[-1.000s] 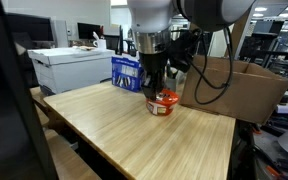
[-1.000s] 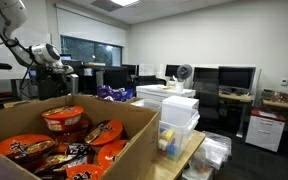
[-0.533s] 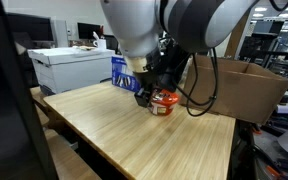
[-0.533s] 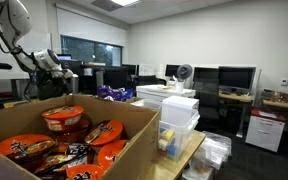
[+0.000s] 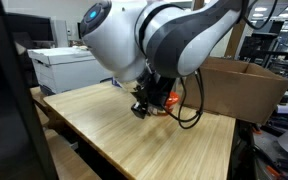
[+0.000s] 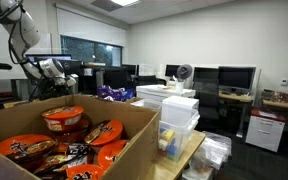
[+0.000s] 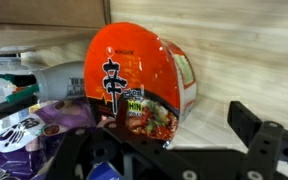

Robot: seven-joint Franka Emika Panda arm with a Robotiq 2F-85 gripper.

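Noodle bowl (image 7: 142,85) on wooden table (image 5: 94,130), flanked by wide-open gripper (image 7: 160,142); grasp is judged not yet made

The noodle bowl (image 7: 139,85) has an orange-red lid with black characters and a photo of brown noodles flecked with green. Just beside the bowl, a snack bag (image 7: 39,125) is purple with white lettering. Under the bowl, the table (image 5: 104,135) is pale wood with a fine straight grain. Behind the bowl, the cardboard box (image 5: 246,88) is plain brown. Above the bowl, the arm (image 5: 134,40) is white-grey.
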